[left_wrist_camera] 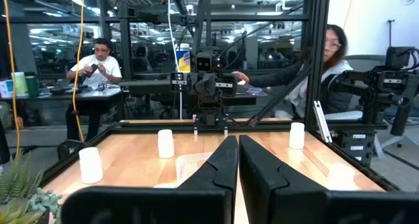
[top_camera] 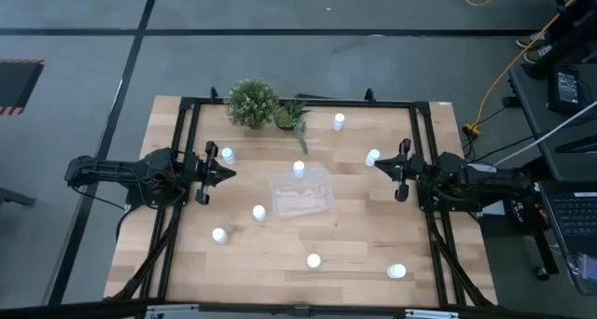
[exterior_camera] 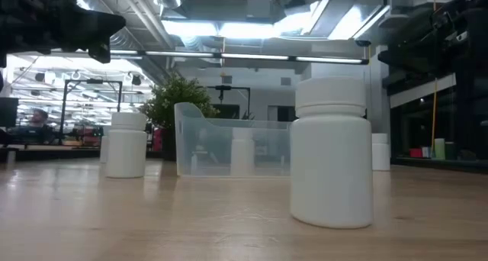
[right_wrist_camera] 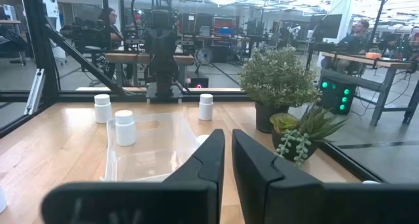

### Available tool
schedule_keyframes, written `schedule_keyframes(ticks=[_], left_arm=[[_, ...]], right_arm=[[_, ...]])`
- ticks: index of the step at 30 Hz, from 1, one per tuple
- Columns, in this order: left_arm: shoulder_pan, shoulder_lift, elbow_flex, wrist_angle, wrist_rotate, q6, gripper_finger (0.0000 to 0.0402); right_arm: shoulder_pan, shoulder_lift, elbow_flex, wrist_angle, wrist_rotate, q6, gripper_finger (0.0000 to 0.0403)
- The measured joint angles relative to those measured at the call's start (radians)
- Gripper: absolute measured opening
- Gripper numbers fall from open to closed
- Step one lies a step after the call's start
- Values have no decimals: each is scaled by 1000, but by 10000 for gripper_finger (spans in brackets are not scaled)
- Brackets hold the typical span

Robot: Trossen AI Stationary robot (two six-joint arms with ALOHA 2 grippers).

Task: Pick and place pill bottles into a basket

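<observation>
Nothing has been picked yet, by the look of it: both arms wait at the bench's sides and every bottle I can count sits loose on the wood.

Nearest the front edge, one pill bottle (top_camera: pixel 313 260) stands about mid-bench and another (top_camera: pixel 397 271) stands toward the front right corner. A little farther in, two more (top_camera: pixel 219 235) (top_camera: pixel 258 212) stand left of the basket (top_camera: pixel 300 193), the clear tray at the middle of the bench, which looks empty. One bottle (top_camera: pixel 298 169) stands just at its far rim.

At that depth, the left end effector (top_camera: pixel 222 173) hovers by the left edge, fingers pressed together on nothing, with a bottle (top_camera: pixel 228 155) just beside its tip. The right end effector (top_camera: pixel 386 165) mirrors it at the right edge, its fingers almost together and likewise empty, a bottle (top_camera: pixel 373 157) close to its tip.

Farthest off, one bottle (top_camera: pixel 339 121) stands near the back edge beside the potted plant (top_camera: pixel 252 103).

I'd judge the next move is for either arm to spread its fingers, drop over its nearest bottle and close around the body below the cap.
</observation>
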Motion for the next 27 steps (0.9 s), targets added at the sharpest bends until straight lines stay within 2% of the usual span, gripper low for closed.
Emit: schedule_keyframes(ticks=[27], left_arm=[[0,0,0,0,0,0,6]], right_arm=[[0,0,0,0,0,1,35]])
